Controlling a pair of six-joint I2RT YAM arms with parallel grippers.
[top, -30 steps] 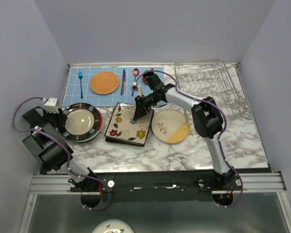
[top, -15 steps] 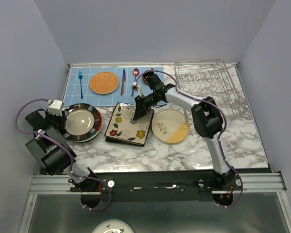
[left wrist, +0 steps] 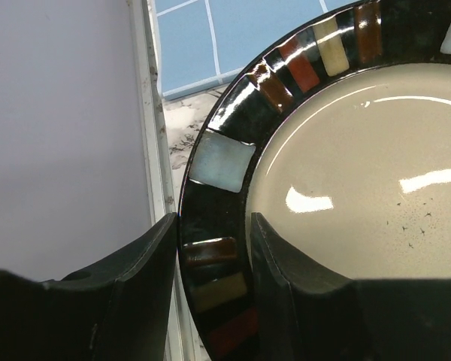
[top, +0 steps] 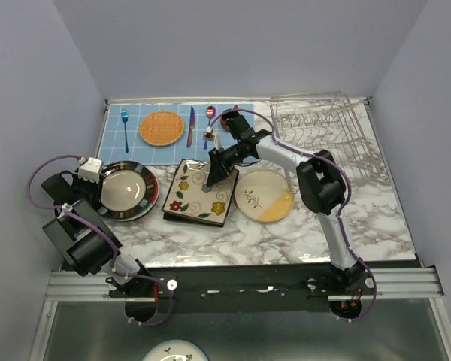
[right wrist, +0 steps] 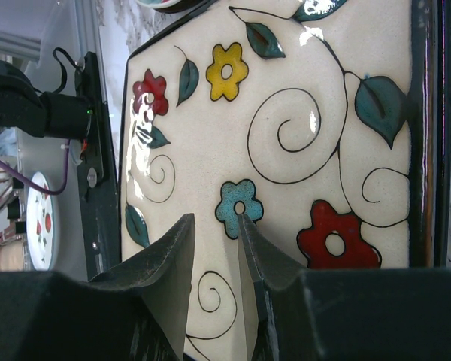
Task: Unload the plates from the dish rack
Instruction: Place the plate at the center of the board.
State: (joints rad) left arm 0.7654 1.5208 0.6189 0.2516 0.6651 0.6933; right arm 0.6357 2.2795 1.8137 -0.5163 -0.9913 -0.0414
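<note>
From above, the left arm (top: 79, 241) is folded at the surface's (top: 286, 233) left edge, with the left end effector (top: 98, 183) at the striped plate (top: 126, 189). The right arm (top: 319, 188) reaches from beside the dish rack (top: 323, 128), and the right end effector (top: 213, 180) tips down over the flowered plate (top: 198, 193). In the left wrist view, the fingers straddle the striped rim. In the right wrist view, the fingers are narrowly parted over the flowers. Neither is clenched.

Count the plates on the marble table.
5: stripe-rimmed round plate on another at left, flowered square plate on another mid-table, cream round plate right of it. More may hide underneath.
</note>
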